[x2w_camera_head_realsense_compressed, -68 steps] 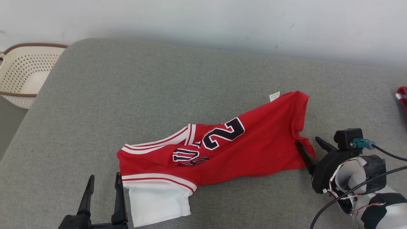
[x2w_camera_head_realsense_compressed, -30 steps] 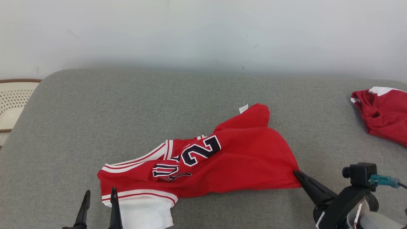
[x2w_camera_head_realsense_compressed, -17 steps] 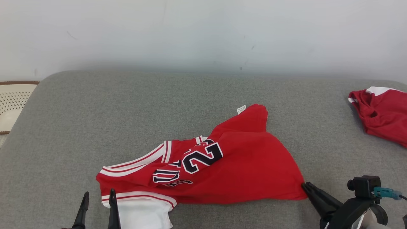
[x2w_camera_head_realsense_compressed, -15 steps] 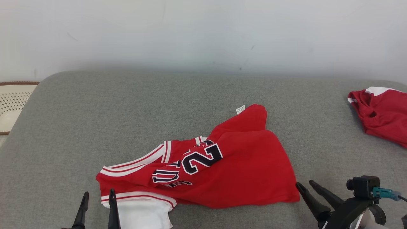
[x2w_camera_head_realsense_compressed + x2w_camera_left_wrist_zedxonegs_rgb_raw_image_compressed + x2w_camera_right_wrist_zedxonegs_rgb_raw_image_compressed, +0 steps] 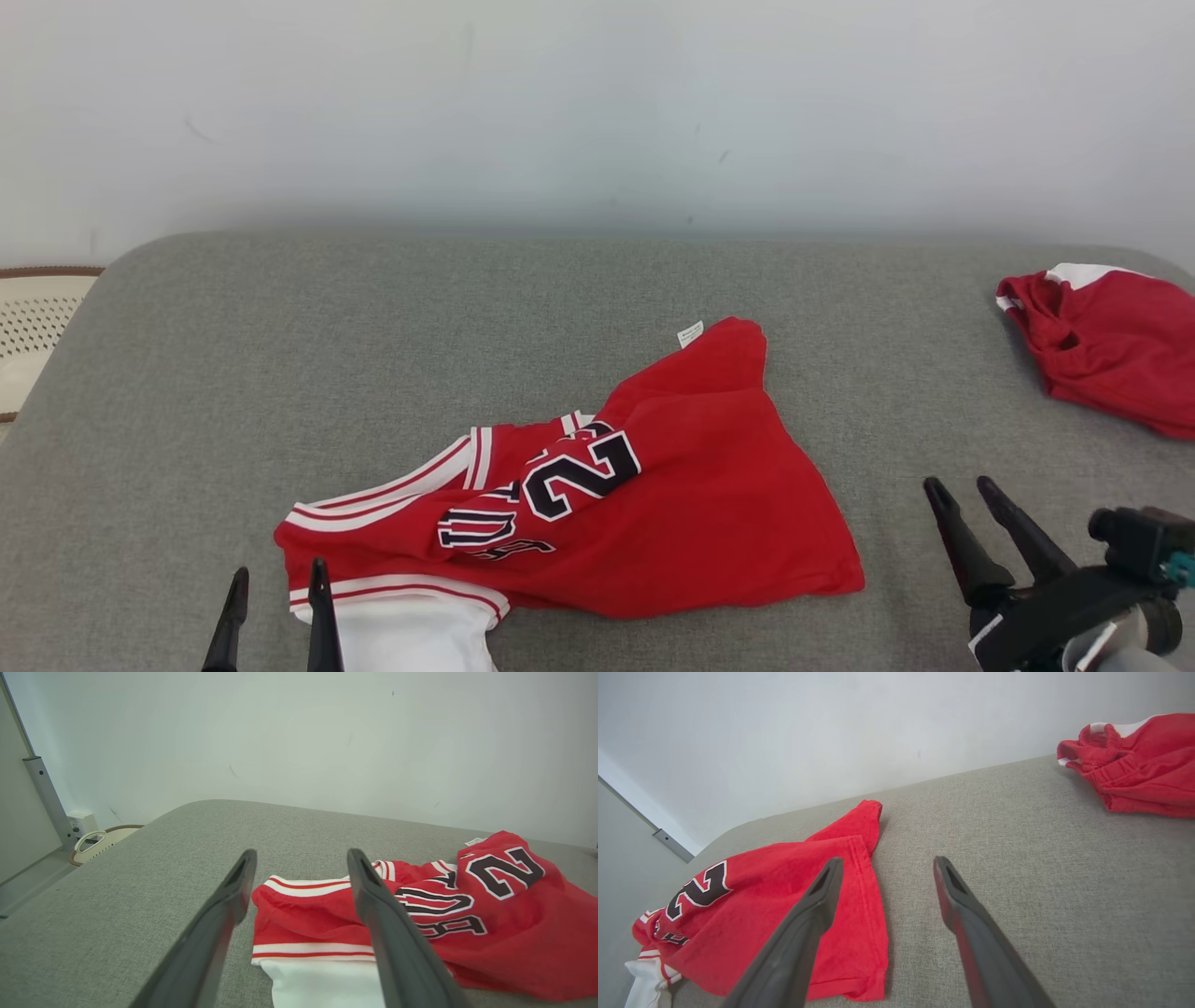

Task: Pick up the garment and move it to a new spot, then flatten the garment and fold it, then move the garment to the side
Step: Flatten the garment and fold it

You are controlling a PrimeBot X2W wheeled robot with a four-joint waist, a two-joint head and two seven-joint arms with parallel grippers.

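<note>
While the red basketball jersey (image 5: 653, 504) lies crumpled at the front middle of the grey fabric-topped table (image 5: 373, 327), both grippers sit clear of it. On the jersey, the number 2 and dark lettering face up. There is white-and-red striped trim at its left end, a white panel (image 5: 411, 639) at its front-left corner, and a small white label (image 5: 690, 334) poking out at its far edge.

Left gripper (image 5: 280, 567): at the jersey's front-left corner, fingers (image 5: 322, 616) apart, nothing between them. One finger sits right at the striped hem; can't tell if it touches.

Right gripper (image 5: 958, 483): just right of the jersey's right hem, not touching it, spread wide, empty, over bare table.

A second red garment (image 5: 1111, 345) is bunched well to the right of the jersey. A pale perforated basket (image 5: 33, 317) sits far left of the jersey, off the table. A white wall (image 5: 597, 112) stands behind the jersey.
</note>
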